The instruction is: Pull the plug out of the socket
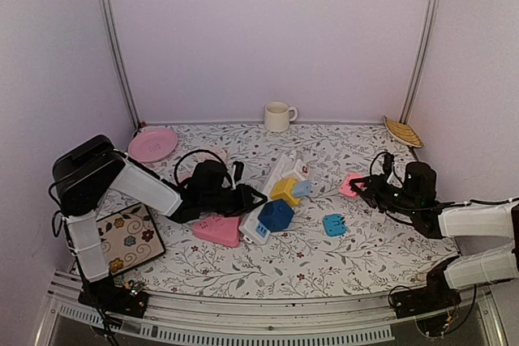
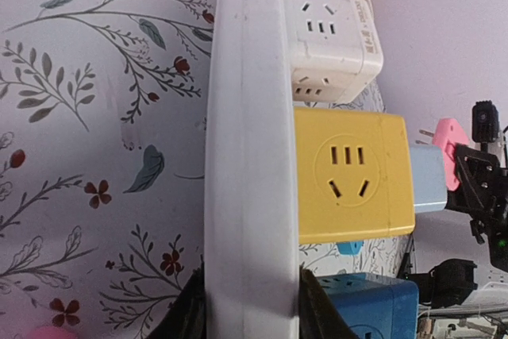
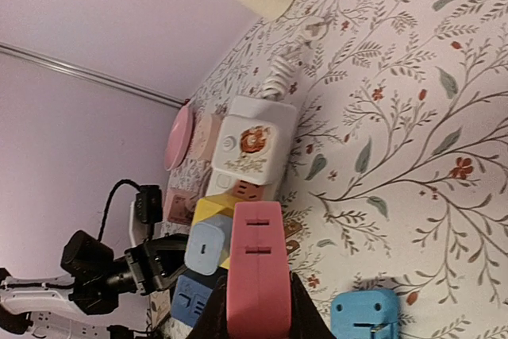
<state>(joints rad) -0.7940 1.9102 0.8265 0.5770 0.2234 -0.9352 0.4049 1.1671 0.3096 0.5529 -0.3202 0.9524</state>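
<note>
Left of my right hand (image 1: pixel 359 190), which clamps the pink plug (image 1: pixel 350 184), lies the power strip (image 1: pixel 276 174), well apart, its near end pinched by my left hand (image 1: pixel 250 198).

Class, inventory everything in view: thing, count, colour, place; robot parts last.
power strip: 1, white, centre
cube adapters: 3, white, yellow, blue, on strip
pale plug: 1, light blue, by yellow adapter
pink plug: 1, pink, right
loose plug: 1, turquoise, right of strip
heart block: 1, pink, left of strip
mug: 1, cream, back centre
plate: 1, pink, back left
dish: 1, tan, back right
mat: 1, floral, front left
left claw: 1, black, gripping strip
right claw: 1, black, gripping pink plug
</note>
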